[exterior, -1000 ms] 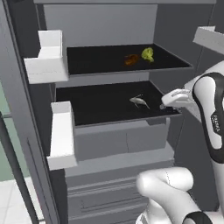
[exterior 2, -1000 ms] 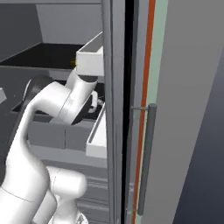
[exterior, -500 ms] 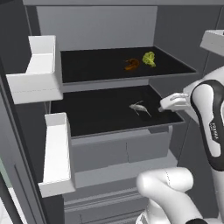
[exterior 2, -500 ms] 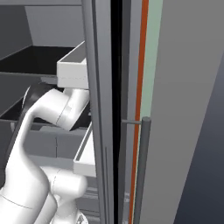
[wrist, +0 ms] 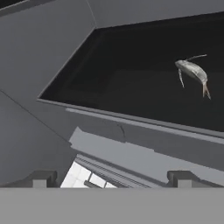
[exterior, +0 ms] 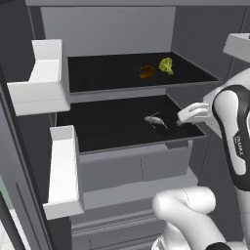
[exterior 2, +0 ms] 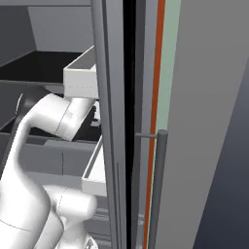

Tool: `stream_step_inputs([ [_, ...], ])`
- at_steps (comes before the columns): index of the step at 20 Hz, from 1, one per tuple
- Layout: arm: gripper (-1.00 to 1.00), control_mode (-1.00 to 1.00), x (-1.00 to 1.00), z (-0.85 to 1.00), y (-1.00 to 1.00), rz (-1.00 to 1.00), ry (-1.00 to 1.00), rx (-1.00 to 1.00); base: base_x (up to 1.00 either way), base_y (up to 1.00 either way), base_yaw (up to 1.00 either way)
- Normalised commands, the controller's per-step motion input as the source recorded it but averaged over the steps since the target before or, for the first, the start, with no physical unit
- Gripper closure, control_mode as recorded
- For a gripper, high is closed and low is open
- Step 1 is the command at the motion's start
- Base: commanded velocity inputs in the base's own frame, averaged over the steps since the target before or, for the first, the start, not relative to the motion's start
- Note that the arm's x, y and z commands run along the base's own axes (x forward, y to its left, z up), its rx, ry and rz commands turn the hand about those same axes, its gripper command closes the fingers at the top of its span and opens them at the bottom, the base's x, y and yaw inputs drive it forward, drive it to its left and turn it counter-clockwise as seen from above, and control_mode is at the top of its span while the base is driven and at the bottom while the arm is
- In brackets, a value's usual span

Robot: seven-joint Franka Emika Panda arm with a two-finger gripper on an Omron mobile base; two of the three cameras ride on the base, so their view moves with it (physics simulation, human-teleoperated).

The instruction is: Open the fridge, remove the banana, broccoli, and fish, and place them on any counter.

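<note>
The fridge (exterior: 112,29) stands open, its dark shelves showing. On the upper shelf lie the brown banana (exterior: 146,72) and, just to its right, the yellow-green broccoli (exterior: 166,65). The silver fish (exterior: 155,119) rests on the lower shelf (exterior: 107,127). My gripper (exterior: 181,118) hovers at that shelf's right end, a little right of the fish and apart from it. In the hand view the fish (wrist: 192,72) lies at the upper right, and the gripper (wrist: 111,179) is open and holds nothing. No counter is in view.
White door bins (exterior: 44,78) (exterior: 63,171) jut out on the left door. Grey drawers (exterior: 132,171) sit under the lower shelf. In the right base view the right door's orange-red edge (exterior 2: 154,97) and bar handle (exterior 2: 158,185) stand close beside my arm (exterior 2: 53,116).
The whole picture has shifted a little, so the camera has moved with the base. The left door bins now sit further left. My gripper stays open by the fish.
</note>
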Motion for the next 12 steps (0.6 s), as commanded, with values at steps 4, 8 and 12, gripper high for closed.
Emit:
stream_step_inputs([
  [4,-1.0,-1.0,-0.55,-0.03,0.91,-0.18,-0.23,-0.27,0.0,0.0,0.0],
  [8,-1.0,-1.0,0.12,0.0,0.62,-0.21,-0.03,-0.23,0.0,0.0,0.0],
  [12,-1.0,-1.0,0.66,0.16,0.04,-0.2,0.03,-0.07,0.0,0.0,0.0],
])
